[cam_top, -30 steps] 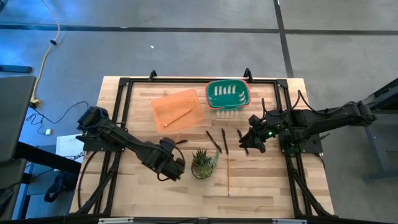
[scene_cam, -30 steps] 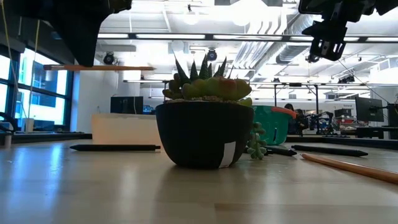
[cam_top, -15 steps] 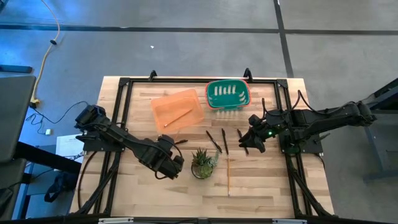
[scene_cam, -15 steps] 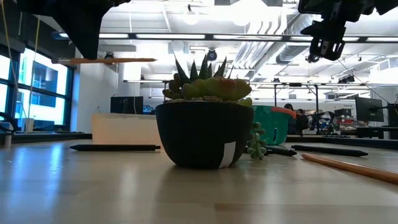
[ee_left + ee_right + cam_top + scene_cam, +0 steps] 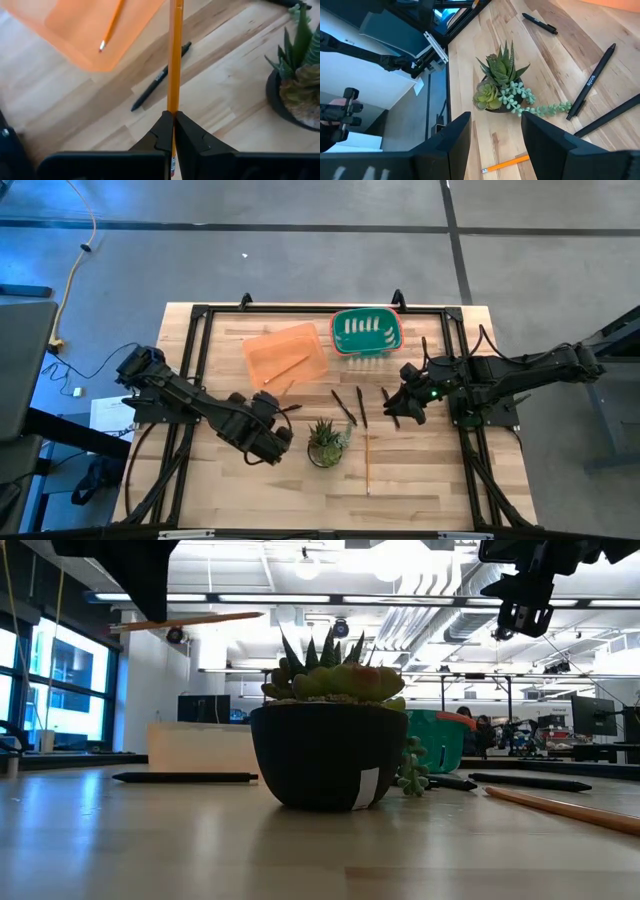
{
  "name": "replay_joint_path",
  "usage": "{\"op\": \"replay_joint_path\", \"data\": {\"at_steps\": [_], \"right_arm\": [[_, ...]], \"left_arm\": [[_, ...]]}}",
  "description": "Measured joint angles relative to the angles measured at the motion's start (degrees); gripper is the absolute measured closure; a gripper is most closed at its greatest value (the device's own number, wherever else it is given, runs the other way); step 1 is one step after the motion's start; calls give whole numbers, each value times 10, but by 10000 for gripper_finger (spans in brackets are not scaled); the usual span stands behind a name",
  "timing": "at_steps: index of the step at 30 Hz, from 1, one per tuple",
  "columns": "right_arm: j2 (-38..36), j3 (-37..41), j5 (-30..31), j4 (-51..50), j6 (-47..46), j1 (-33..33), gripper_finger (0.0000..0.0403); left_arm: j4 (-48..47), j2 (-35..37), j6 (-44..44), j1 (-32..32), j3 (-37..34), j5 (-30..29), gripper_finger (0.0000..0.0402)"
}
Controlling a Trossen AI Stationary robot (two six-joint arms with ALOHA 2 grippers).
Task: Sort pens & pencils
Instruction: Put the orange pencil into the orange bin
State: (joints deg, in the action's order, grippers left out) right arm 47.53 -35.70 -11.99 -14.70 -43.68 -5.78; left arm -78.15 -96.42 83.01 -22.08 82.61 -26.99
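Note:
My left gripper (image 5: 265, 435) hangs above the table, left of the potted plant (image 5: 327, 442), and is shut on an orange-tan pencil (image 5: 174, 60), which also shows in the low view (image 5: 195, 621). Another pencil (image 5: 287, 367) lies in the orange tray (image 5: 290, 340). A third pencil (image 5: 367, 465) lies on the table, right of the plant. A dark pen (image 5: 160, 77) lies flat under the held pencil. Three pens (image 5: 361, 408) lie near the middle. My right gripper (image 5: 405, 402) is open and empty above them. My left gripper pinches the pencil between its two shut fingers (image 5: 162, 130), near one end (image 5: 173, 116). The long free part sticks out ahead of the fingertips toward the orange tray. The pencil is lifted clear of the table, nearly level, its free end slightly higher in the low view.
A green basket (image 5: 366, 332) stands at the far edge, right of the orange tray. The potted plant (image 5: 325, 755) stands between the two arms. Black frame rails (image 5: 190, 360) run along the table's left, right and far sides.
My left gripper has risen with the pencil and gone a little toward the table's far left, toward the orange tray. The pencil has tipped from level to slightly slanted.

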Motion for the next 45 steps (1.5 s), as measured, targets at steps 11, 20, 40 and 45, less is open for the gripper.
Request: {"op": "replay_joint_path", "data": {"at_steps": [11, 20, 40, 45], "right_arm": [[0, 0, 2, 2, -11, 0, 238], [0, 0, 2, 2, -15, 0, 238], [0, 0, 1, 2, -19, 0, 238], [0, 0, 1, 2, -19, 0, 238]], "left_arm": [[-13, -1, -148, 54, 0, -18, 401], [-13, -1, -282, 139, 0, -35, 401], [25, 1, -523, 307, -2, -46, 401], [44, 1, -572, 341, -2, -31, 402]]}}
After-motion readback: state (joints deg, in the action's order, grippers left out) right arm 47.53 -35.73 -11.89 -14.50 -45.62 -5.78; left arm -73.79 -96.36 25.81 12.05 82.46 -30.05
